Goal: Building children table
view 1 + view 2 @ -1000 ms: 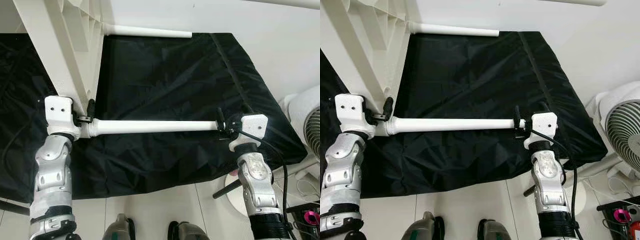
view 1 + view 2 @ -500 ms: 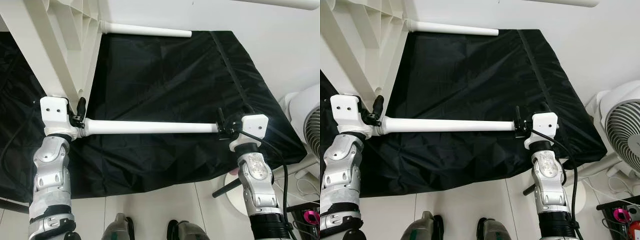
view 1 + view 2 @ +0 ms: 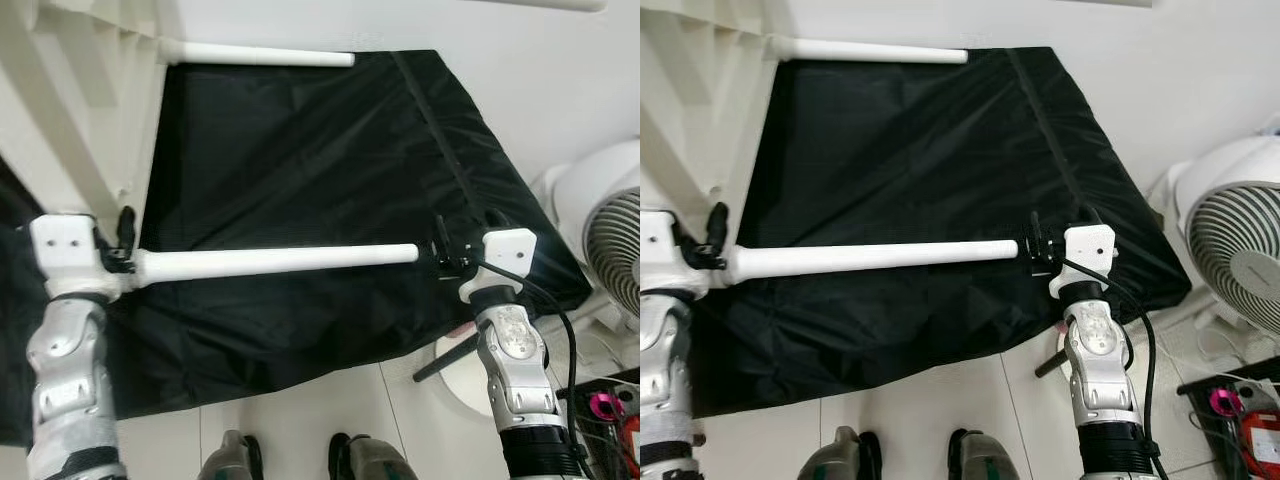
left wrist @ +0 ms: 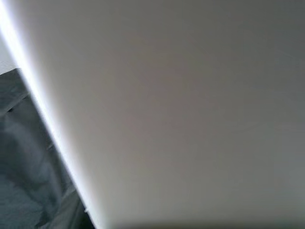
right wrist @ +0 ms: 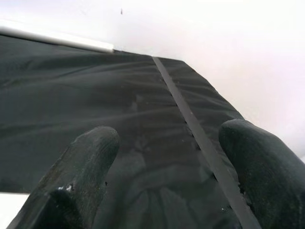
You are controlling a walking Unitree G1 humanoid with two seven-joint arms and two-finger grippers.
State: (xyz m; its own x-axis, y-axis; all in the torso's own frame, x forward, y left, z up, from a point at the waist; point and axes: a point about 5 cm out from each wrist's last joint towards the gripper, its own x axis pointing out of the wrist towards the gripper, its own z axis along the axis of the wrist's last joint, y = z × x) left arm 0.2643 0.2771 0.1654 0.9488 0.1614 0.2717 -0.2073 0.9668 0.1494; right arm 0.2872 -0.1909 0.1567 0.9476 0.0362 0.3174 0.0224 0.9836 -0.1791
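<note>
Nearest me I see the robot's own feet (image 3: 290, 458) on the pale tiled floor (image 3: 400, 420). Just beyond, my left gripper (image 3: 122, 250) has its fingers clamped on the near left end of the white table leg (image 3: 275, 261), which lies across the black-draped surface (image 3: 320, 140). My right gripper (image 3: 442, 256) sits just off the leg's right end; its fingers (image 5: 81, 167) stand apart with nothing between them, as the right wrist view shows, looking along the black cloth and its seam. The left wrist view gives me a blurred pale panel with a strip of dark cloth beside it. At the right, a white fan (image 3: 1230, 235) stands on the floor. Far left rises the upturned white tabletop (image 3: 70, 110), with a second white leg (image 3: 255, 55) lying at the far edge by the wall.

Since a second ago the left gripper has moved the leg and the tabletop's corner left together, and the leg's right end has parted from the right gripper.
</note>
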